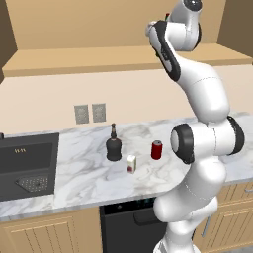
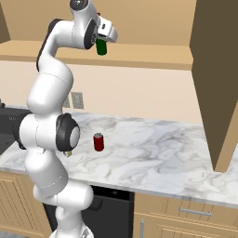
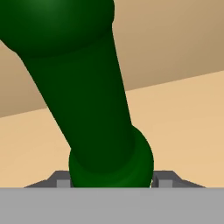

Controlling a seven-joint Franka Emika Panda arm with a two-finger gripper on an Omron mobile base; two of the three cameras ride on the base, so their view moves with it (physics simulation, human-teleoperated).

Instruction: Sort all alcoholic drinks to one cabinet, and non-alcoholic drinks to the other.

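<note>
- Left base view: the cabinet (image 1: 113, 59) is open across the top, its tan floor forming a long shelf above the wall
- Its door (image 2: 216, 83) stands swung out at the right of the right base view, over the table's right end
- the table (image 1: 74, 178) is marbled white, with a dark sink (image 1: 27, 165) set in at the left and a black appliance front below its edge
- the arm (image 1: 202, 99) rises from the lower right and bends up to the level of the cabinet floor
- the gripper (image 2: 103, 38), seen from the right, is at the front of the open cabinet; its jaws are closed on the green bottle (image 2: 102, 47), which hangs below the hand just above the shelf edge
- in the hand view the green bottle (image 3: 83, 100) runs tilted up from between the fingertips, tan cabinet surfaces behind it
- the black bottle (image 1: 113, 146) stands upright on the table, right of the sink
- the red can (image 1: 156, 149) stands to its right, well apart
- the carton (image 1: 131, 163) stands between them, nearer the front edge
</note>
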